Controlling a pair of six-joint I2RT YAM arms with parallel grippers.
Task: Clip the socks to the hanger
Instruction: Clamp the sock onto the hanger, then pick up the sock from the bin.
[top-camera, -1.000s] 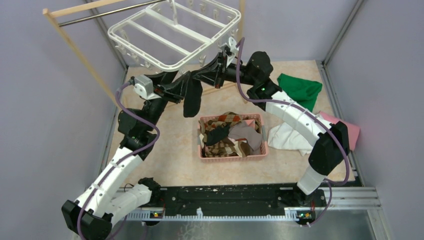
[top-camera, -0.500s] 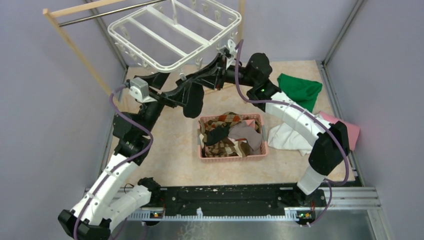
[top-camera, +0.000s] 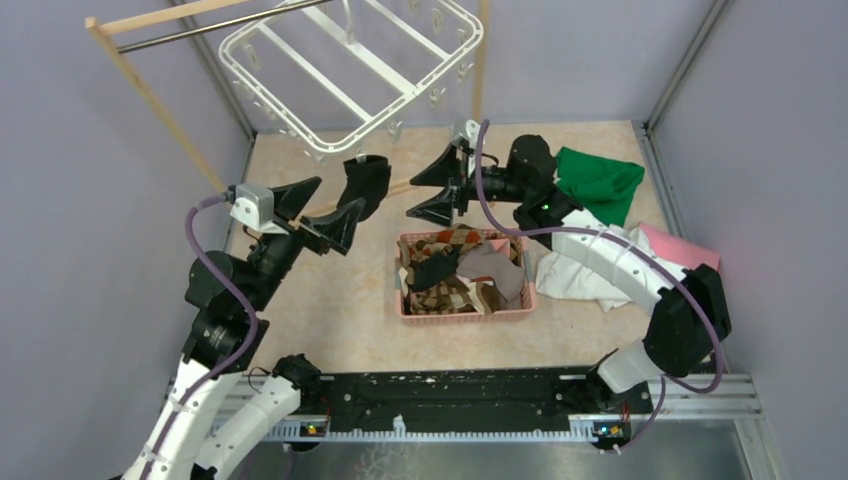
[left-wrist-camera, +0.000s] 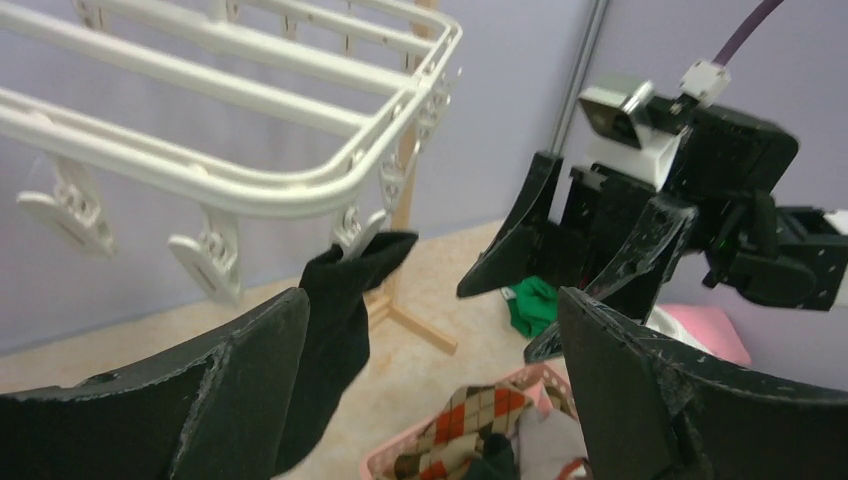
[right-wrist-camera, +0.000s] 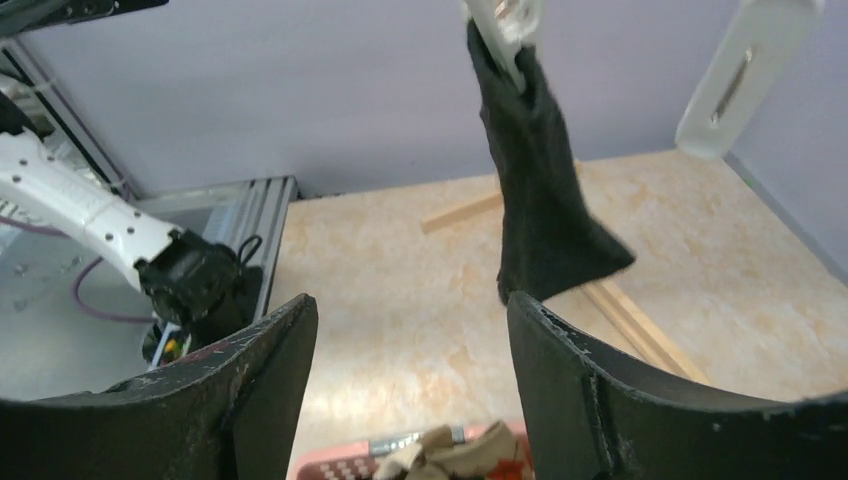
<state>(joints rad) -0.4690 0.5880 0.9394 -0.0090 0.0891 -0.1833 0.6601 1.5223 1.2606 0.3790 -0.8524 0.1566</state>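
Note:
A black sock (top-camera: 365, 182) hangs by its cuff from a clip on the near edge of the white hanger (top-camera: 300, 95). Neither gripper touches it. My left gripper (top-camera: 338, 197) stands open just left of and below the sock, which in the left wrist view (left-wrist-camera: 338, 300) dangles beside the left finger (left-wrist-camera: 200, 400). My right gripper (top-camera: 411, 197) is open to the sock's right, nothing between its fingers. In the right wrist view the sock (right-wrist-camera: 540, 190) hangs from its clip (right-wrist-camera: 505, 25). More socks, argyle (top-camera: 455, 240) and grey (top-camera: 495, 270), lie in the pink basket (top-camera: 465, 313).
The hanger hangs from a wooden rack (top-camera: 150, 100) with a metal bar at the back left. Green (top-camera: 600, 180), white (top-camera: 575, 275) and pink (top-camera: 690, 255) cloths lie right of the basket. A free clip (right-wrist-camera: 745, 70) dangles near the sock.
Both grippers have opened and drawn back from the hanger. The black sock, held at the clip before, now hangs free from it. The hanger has moved only a little.

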